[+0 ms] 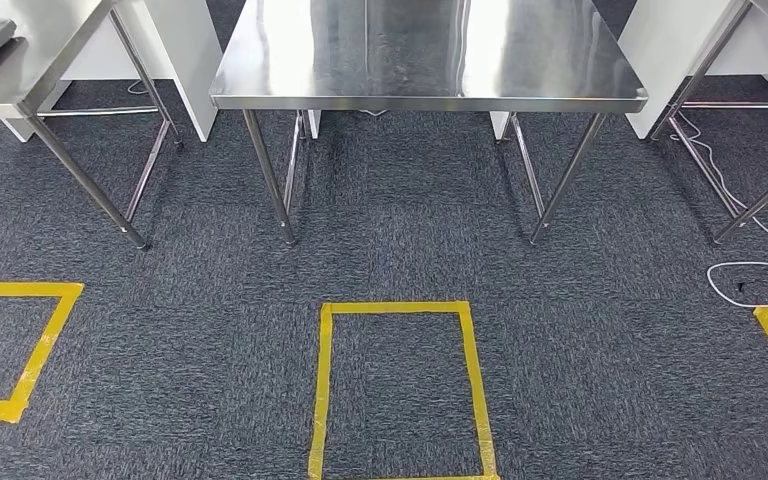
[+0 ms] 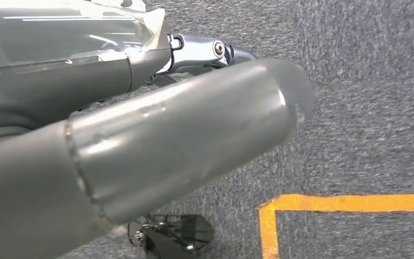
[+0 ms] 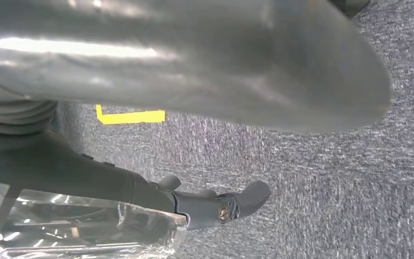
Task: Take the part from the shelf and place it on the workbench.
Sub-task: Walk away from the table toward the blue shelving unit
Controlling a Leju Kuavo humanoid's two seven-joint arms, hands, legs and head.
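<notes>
We see clear wrapping on the robot's own left and right arms, both hands open and empty, both over dark carpet (image 1: 600, 340) with yellow tape (image 1: 400, 310), steel tabletop (image 1: 420, 60) ahead.

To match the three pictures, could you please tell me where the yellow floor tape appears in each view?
Head view: the yellow floor tape outlines a rectangle at lower centre.
Left wrist view: one corner, in the picture's lower right.
Right wrist view: a short piece, left of the picture's centre.
Shared landmark: the dark grey carpet.
</notes>
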